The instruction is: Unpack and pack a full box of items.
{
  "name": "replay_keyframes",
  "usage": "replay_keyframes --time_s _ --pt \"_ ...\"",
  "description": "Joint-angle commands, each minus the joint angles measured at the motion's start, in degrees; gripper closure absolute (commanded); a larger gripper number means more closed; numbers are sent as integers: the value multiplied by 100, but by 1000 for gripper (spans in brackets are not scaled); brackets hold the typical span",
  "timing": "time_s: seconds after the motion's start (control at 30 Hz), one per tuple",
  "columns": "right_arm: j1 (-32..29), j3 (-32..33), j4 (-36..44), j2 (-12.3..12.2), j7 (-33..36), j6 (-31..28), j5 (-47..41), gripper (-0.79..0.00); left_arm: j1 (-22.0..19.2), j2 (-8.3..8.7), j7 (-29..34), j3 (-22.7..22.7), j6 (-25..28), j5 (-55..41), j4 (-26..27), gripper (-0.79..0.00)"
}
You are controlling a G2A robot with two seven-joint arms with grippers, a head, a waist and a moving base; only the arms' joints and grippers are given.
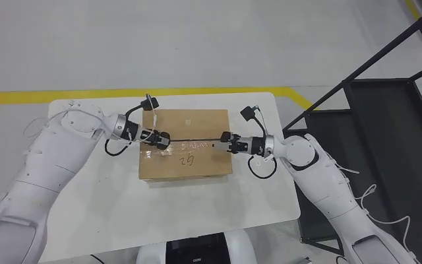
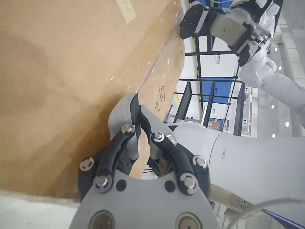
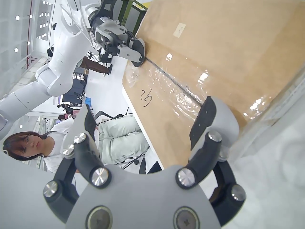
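Brown cardboard box (image 1: 191,125): closed, clear tape strip (image 3: 176,89) over centre seam; stands mid white tabletop (image 1: 99,198), nearer far edge.
Step, as I judge: opening seam. Keep tips exactly on seam line, pull low along it, spare flaps.
Left gripper (image 2: 138,107): jaws almost pad to pad, tips at one seam end; tape pinched or not, cannot tell.
Right gripper (image 3: 146,113): jaws wide, holding nothing, one pad at other seam end.

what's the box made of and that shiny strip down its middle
The box looks like brown cardboard, matte: dull tan faces, marker writing on top. The strip along its centre seam looks like clear plastic packing tape, glossy: wrinkled, with bright glints, cardboard showing through.
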State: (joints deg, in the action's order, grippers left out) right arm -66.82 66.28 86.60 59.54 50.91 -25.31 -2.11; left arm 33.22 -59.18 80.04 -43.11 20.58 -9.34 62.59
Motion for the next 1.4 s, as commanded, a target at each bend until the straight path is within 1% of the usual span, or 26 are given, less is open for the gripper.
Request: replay_keyframes --time_s 0.0,0.1,0.2,0.37,0.53,0.67,0.8,0.93,1.03,1.13,1.23,1.3,1.37 --pt "17 -23 4 4 12 -3 1 -785 55 63 184 -88 -42 48 46 0" --pt "46 -70 6 11 17 8 21 -785 165 176 457 -250 -110 139 171 0" --pt "69 -105 9 16 16 7 43 -785 293 305 524 -470 -175 323 297 0" --pt "95 -132 21 19 10 25 66 -785 518 518 309 -996 -173 420 405 0" --pt "128 -163 27 24 6 51 91 -785 718 696 167 -1450 -214 564 558 0" --pt "148 -172 -10 25 -2 70 107 -785 909 798 113 -1693 -230 624 637 0" --pt "152 -182 -76 26 -13 74 101 -785 1060 865 -49 -1867 -245 671 635 0" --pt "149 -174 -112 23 -17 48 81 -785 1133 917 -412 -2068 -157 737 580 0" --pt "131 -135 -109 13 13 14 37 -785 1199 969 -795 -2362 13 584 632 0" --pt "99 -87 -75 -1 53 -19 -11 -785 1378 1044 -1077 -2756 178 257 881 0" --pt "59 -46 -18 -14 88 -63 -67 -785 1632 1098 -968 -3038 205 -335 1368 0" --pt "28 -27 33 -20 91 -94 -120 -785 1778 1106 -805 -3040 125 -609 1754 0" --pt "-15 -4 106 -25 114 -170 -235 -785 1838 1092 -658 -2905 29 -707 2049 0"
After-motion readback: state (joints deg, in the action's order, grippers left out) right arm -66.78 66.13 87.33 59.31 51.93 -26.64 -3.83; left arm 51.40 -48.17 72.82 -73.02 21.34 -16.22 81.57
